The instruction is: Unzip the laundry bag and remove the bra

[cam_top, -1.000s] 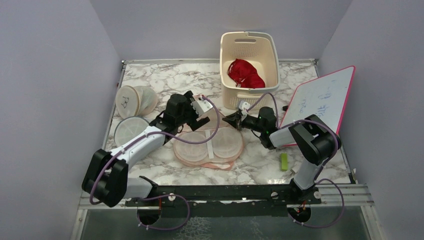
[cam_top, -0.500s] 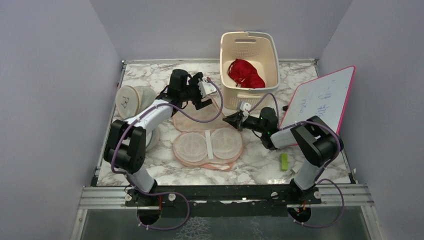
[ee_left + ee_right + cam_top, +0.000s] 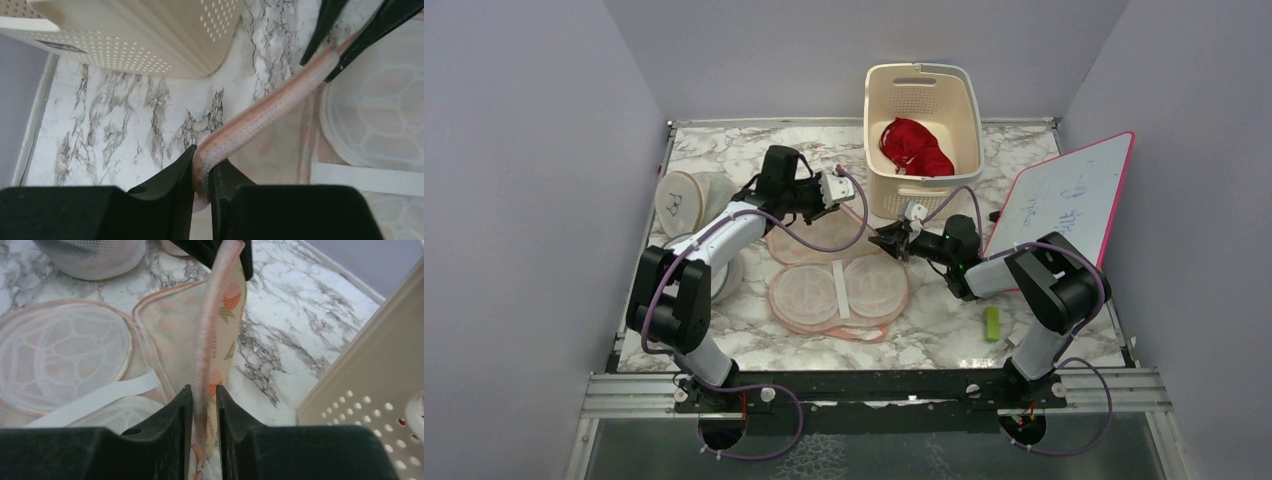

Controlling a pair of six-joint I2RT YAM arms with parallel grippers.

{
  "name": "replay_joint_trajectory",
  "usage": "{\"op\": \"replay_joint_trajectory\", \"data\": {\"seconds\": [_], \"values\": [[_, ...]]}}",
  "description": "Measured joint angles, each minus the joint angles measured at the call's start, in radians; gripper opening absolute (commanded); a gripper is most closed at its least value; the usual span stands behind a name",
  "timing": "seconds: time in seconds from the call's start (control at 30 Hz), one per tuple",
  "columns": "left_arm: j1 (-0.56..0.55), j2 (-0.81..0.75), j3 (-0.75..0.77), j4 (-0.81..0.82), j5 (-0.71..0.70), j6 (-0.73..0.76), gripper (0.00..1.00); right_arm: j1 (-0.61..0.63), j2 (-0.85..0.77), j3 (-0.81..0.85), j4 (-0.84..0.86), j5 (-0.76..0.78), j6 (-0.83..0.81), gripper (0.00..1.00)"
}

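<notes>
the laundry bag [image 3: 839, 290] lies open in the middle of the desk [image 3: 754, 150], its lower half flat and showing two white moulded cups, with no red in it that we can see. its printed upper flap is raised toward the far edge and held by its zip rim. the left gripper [image 3: 202, 172] is clamped on that rim at the flap's far-left end, and the right gripper [image 3: 202, 405] is opening around the same rim nearer the right, while the peach band runs taut between them. the bra [image 3: 914, 147] sits apart from the bag, bunched inside the cream basket [image 3: 921, 75] at the far edge, right of centre. we judge that the zip is undone and the bra is out, so the step in hand is the close of the task. the next move calls for the right jaws to let go and the left to keep hold and fold the flap over the cups, then lift away without snagging the fabric or dragging the bag toward the basket. round white mesh cases [image 3: 686, 200] lie by the left edge, and a whiteboard [image 3: 1064, 200] leans at the right edge.
</notes>
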Motion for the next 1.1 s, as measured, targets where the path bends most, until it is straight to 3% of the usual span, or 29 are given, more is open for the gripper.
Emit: {"op": "replay_joint_trajectory", "data": {"seconds": [0.1, 0.13, 0.2, 0.23, 0.37, 0.43, 0.67, 0.87, 1.1], "values": [[-0.011, -0.05, -0.022, -0.014, -0.002, -0.033, 0.01, 0.0, -0.011, -0.006, -0.01, 0.045, 0.026, 0.45], [-0.024, -0.071, -0.031, -0.02, -0.012, -0.05, 0.01, 0.0, -0.029, -0.01, -0.028, 0.074, 0.042, 0.54], [-0.073, -0.117, -0.05, -0.033, -0.055, -0.082, 0.0, 0.0, -0.077, -0.014, -0.077, 0.123, 0.084, 0.96], [-0.11, -0.14, -0.057, -0.039, -0.082, -0.105, 0.0, 0.0, -0.11, -0.014, -0.108, 0.143, 0.113, 1.0], [-0.274, -0.199, -0.071, -0.068, -0.202, -0.208, 0.0, 0.0, -0.313, -0.015, -0.283, 0.237, 0.212, 1.0], [-0.334, -0.211, -0.071, -0.084, -0.271, -0.289, 0.0, 0.0, -0.438, 0.011, -0.449, 0.332, 0.272, 1.0], [-0.376, -0.291, -0.155, -0.117, -0.539, -0.583, 0.0, -0.007, -0.671, 0.2, -1.045, 0.719, 0.436, 1.0], [-0.418, -0.317, -0.196, -0.147, -0.676, -0.735, 0.0, -0.014, -0.827, 0.219, -1.235, 0.801, 0.42, 1.0], [-0.43, -0.33, -0.164, -0.188, -0.772, -0.887, 0.0, -0.014, -0.825, 0.277, -1.306, 0.787, 0.394, 1.0]]}}
